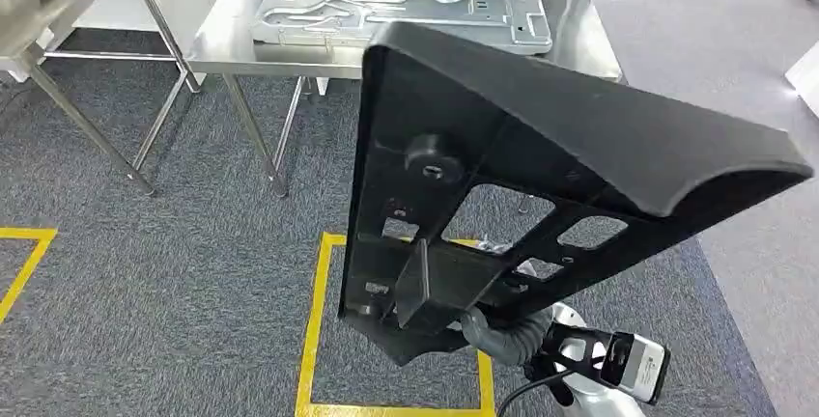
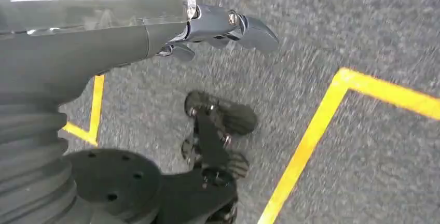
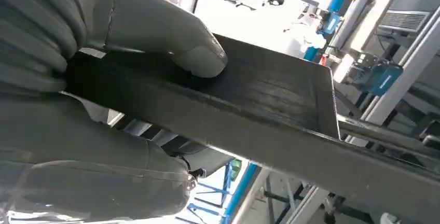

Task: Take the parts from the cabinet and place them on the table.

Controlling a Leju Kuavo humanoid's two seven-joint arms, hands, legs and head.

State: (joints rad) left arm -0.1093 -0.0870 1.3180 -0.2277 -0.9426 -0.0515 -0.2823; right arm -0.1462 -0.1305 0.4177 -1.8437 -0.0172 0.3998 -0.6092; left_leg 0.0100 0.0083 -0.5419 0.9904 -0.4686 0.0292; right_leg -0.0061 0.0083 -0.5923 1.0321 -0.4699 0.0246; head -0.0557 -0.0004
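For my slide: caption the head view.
Right hand holds black plastic panel up in front of steel table holding a grey metal plate.

I see the black panel part [image 1: 541, 176] held up in front of me, tilted, its low end on my right hand [image 3: 104, 105], which clamps its edge. Beyond it stands the steel table [image 1: 222, 36], a metal plate [image 1: 406, 12] lying on top. A second table [image 1: 58, 12] stands to its left. My left hand [image 2: 223, 27] hangs over the carpet [image 2: 363, 37], holding nothing.
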